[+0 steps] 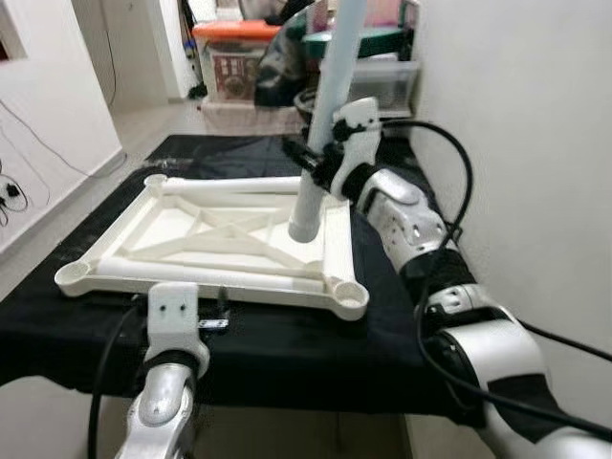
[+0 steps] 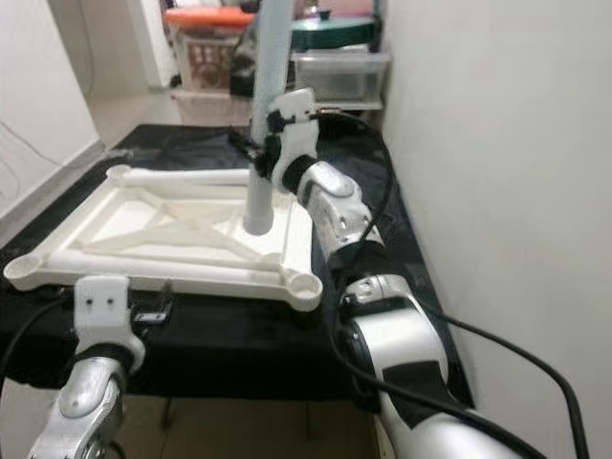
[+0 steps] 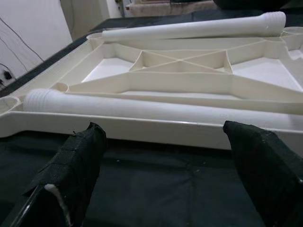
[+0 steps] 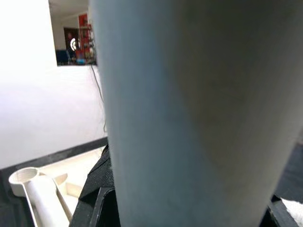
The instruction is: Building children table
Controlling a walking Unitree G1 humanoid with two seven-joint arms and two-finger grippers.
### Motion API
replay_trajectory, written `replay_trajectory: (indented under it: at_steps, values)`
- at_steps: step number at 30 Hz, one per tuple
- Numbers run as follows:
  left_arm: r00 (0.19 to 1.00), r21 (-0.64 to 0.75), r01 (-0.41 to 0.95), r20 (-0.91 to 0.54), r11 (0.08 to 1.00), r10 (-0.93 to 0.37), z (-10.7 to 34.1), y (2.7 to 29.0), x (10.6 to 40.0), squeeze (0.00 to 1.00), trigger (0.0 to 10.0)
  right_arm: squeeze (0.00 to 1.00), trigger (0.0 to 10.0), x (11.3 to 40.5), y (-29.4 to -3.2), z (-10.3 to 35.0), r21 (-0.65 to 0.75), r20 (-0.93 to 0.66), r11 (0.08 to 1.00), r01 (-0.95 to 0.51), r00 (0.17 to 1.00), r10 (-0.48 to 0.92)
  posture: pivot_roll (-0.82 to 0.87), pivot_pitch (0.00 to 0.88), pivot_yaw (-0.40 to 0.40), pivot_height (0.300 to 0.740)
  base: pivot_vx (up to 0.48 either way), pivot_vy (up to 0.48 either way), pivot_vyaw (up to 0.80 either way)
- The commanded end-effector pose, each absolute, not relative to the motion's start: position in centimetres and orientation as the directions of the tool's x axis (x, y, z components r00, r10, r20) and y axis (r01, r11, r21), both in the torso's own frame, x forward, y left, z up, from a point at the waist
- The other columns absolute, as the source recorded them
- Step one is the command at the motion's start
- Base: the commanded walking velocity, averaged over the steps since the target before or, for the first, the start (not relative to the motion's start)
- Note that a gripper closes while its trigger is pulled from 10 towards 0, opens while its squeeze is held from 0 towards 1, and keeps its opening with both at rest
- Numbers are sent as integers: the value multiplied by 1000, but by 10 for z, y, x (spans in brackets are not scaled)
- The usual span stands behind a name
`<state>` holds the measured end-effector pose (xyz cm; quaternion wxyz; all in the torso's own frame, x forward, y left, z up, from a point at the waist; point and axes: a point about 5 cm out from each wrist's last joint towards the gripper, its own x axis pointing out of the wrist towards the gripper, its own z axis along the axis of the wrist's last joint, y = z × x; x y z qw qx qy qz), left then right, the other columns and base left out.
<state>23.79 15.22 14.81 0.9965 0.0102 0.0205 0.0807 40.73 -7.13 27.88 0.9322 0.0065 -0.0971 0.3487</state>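
Your right hand (image 1: 320, 163) clamped upright leg (image 1: 325, 115), foot just inboard of near-right corner socket (image 1: 350, 291). Left hand (image 3: 165, 175) open, idle.

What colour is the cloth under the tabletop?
Black cloth, clearest in the left eye view.

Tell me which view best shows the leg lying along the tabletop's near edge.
The left wrist view: the near leg lies close, its ribbed end visible, inside the upturned tabletop. Both eye views show it smaller, beyond the left gripper. The right wrist view shows one end.
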Motion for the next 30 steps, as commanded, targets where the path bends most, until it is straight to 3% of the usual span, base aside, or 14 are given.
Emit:
replay_trajectory:
  at_steps: [1, 4, 18, 24, 26, 30]
  values:
    - [989, 7, -140, -44, 990, 140, 148, 145, 235, 0, 10000, 0, 10000, 410, -82, 283, -75, 191, 761, -644, 740, 645, 20, 23, -42, 740, 0, 0, 0]
    - [990, 8, -127, -57, 992, 128, 147, 144, 232, 0, 10000, 0, 10000, 410, -84, 278, -66, 157, 719, -692, 705, 692, 24, 30, -38, 740, 0, 0, 0]
    - [992, 0, -102, -78, 995, 101, 143, 136, 224, 0, 10000, 0, 10000, 415, -106, 278, -76, 139, 755, -651, 743, 654, 29, 42, -32, 740, 0, 0, 0]
    - [992, 0, -93, -81, 996, 93, 144, 135, 219, 0, 10000, 0, 10000, 406, -100, 274, -30, 143, 574, -818, 565, 812, 43, 61, -25, 740, 0, 0, 0]
    - [993, -2, -89, -84, 996, 88, 144, 134, 218, 0, 10000, 0, 10000, 405, -101, 274, -30, 135, 553, -832, 545, 827, 43, 61, -25, 740, 0, 0, 0]
    - [995, -15, -61, -76, 998, 59, 149, 130, 210, 0, 10000, 0, 10000, 400, -100, 276, -77, 89, 431, -899, 424, 901, 58, 103, -19, 740, 0, 0, 0]
